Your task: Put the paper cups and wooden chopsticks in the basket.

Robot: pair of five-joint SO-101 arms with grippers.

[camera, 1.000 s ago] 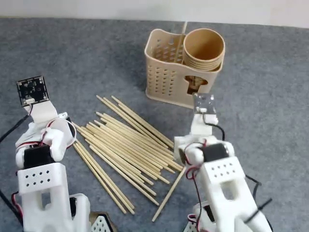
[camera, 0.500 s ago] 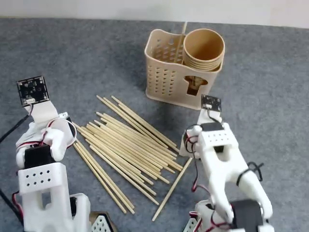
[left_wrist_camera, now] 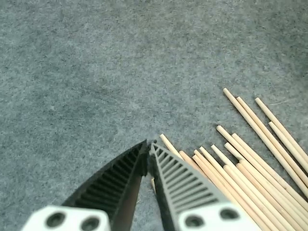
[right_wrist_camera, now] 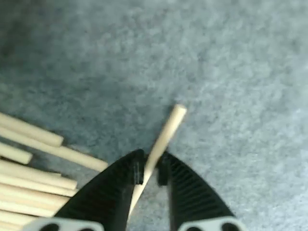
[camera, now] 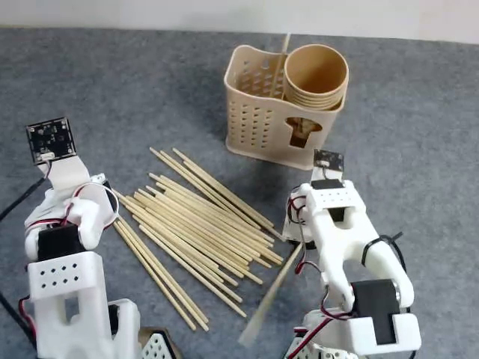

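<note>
Grey carpet-like fabric covers the tabletop (camera: 112, 90). Toward its far side stands the basket (camera: 251, 123). A stack of paper cups (camera: 316, 75) is nested in one of its compartments, and an upright chopstick (camera: 283, 52) rises just beside them. In front of the basket, a loose pile of wooden chopsticks (camera: 198, 224) lies fanned on the fabric. The right gripper (right_wrist_camera: 150, 166), in front of the basket at the pile's edge, is clamped on a single chopstick (right_wrist_camera: 163, 132), which pokes out past its tips. The left gripper (left_wrist_camera: 147, 150) sits at the left side of the pile. Its jaws are pressed together on nothing, tips just beside the stick ends.
</note>
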